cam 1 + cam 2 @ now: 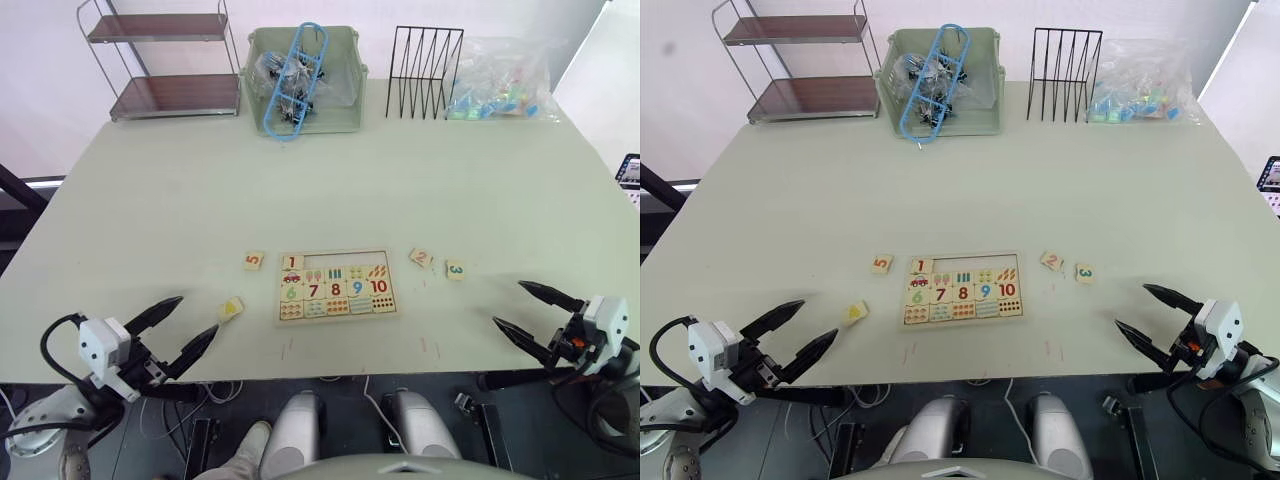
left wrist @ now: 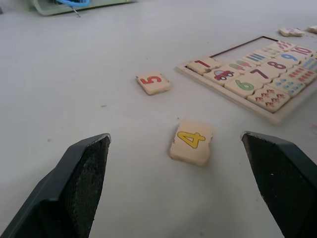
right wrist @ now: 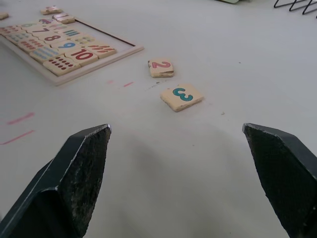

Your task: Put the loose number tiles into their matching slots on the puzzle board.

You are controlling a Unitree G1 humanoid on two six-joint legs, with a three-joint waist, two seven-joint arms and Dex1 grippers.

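At the near edge of the worktop (image 1: 150,200), the left gripper (image 1: 171,328) sits at about 8 o'clock from the puzzle board (image 1: 336,285), jaws spread wide, holding nothing and touching nothing. Right gripper (image 1: 532,313) at about 4 o'clock from the board, likewise wide open and empty.

Worktop is pale and matte, with a few faint red marks near the board; white wall behind it.

Board lies flat at the near centre. Tile 1 (image 1: 292,262) is seated in the leftmost slot of the upper row; the remaining four slots (image 1: 347,260) show bare wood. Tile 5 (image 1: 254,260) lies just off the board at 9 o'clock. Tile 4 (image 2: 191,141) lies at 8 o'clock, between the board and the left gripper. Tile 2 (image 3: 161,67) and tile 3 (image 3: 182,96) lie close together at 3 o'clock.

Along the far edge: two-tier shelf (image 1: 165,60), green bin (image 1: 345,90) holding bagged items and a blue plastic frame (image 1: 297,75), black wire rack (image 1: 425,72), clear bag (image 1: 500,75) of coloured pieces.
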